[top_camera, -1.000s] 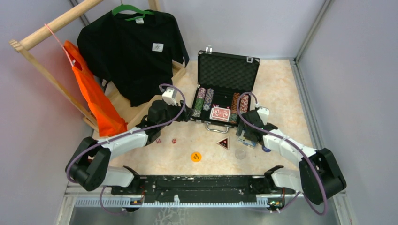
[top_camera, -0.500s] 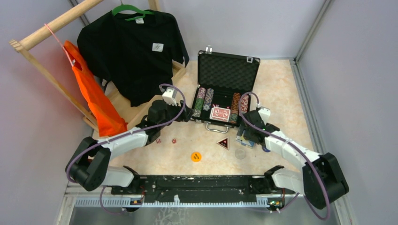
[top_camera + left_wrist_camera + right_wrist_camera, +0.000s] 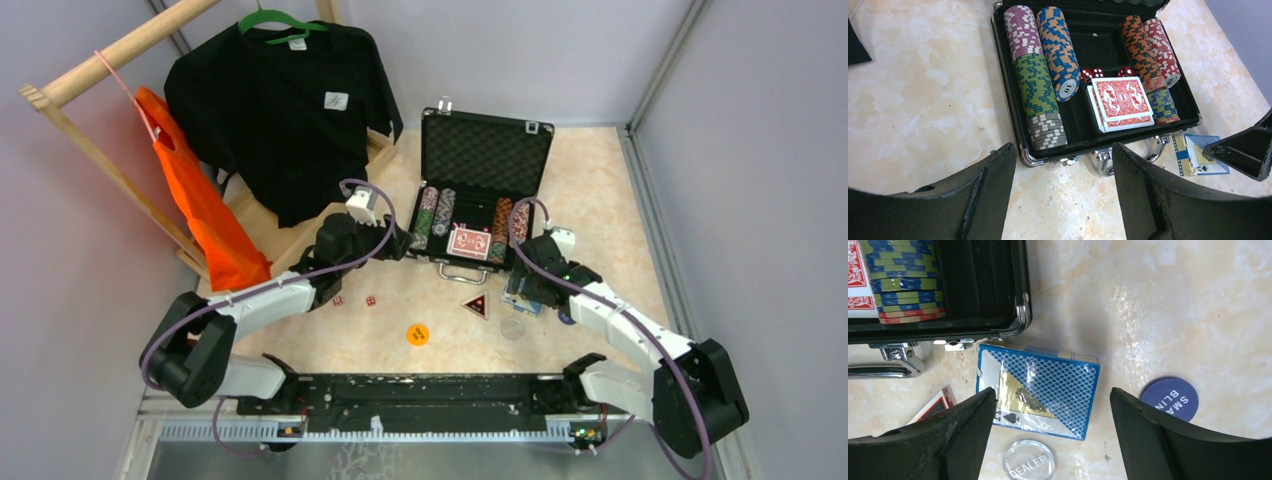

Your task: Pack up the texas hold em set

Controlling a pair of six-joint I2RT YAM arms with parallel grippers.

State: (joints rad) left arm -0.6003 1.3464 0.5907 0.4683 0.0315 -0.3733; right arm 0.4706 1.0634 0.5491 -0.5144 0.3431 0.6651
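**Here, an open poker case with a robot arm at each front corner**

A black case [image 3: 487, 152] lies open at the far middle of the table [image 3: 600, 190]. Its foam-lined lid stands up at the back and its silver handle [image 3: 878, 371] faces the arms.

Inside, striped poker chips [image 3: 1034, 80] lie in rows on edge. Purple, green and grey chips run along the left, with a blue row beside them. Orange and red rows sit at the right, with a short blue-and-yellow stretch in front. Red-backed cards [image 3: 1122, 99] rest in the middle compartment, and red dice [image 3: 1091, 74] lie just behind them.

A blue card pack [image 3: 1040, 390] lies flat on the table just in front of the case's near right corner. Close by are a clear round token [image 3: 1029, 460] marked DEALER and a blue round token [image 3: 1169, 398] with white lettering. A triangular token [image 3: 476, 305] lies to the left of these. An orange round token [image 3: 418, 334] lies nearer the arms. Two loose dice [image 3: 370, 299] lie off the case's near left corner.

The right end effector [image 3: 1053, 395] hangs over the blue card pack with its fingers spread wide, one on each side. It is not clamped on the pack. The left end effector [image 3: 1063, 150] hovers at the case's near left corner, open and holding nothing.

At the far left, a wooden rack [image 3: 120, 50] carries a black T-shirt [image 3: 285, 110] on a green hanger [image 3: 275, 18]. An orange bag [image 3: 200, 210] hangs beside it.
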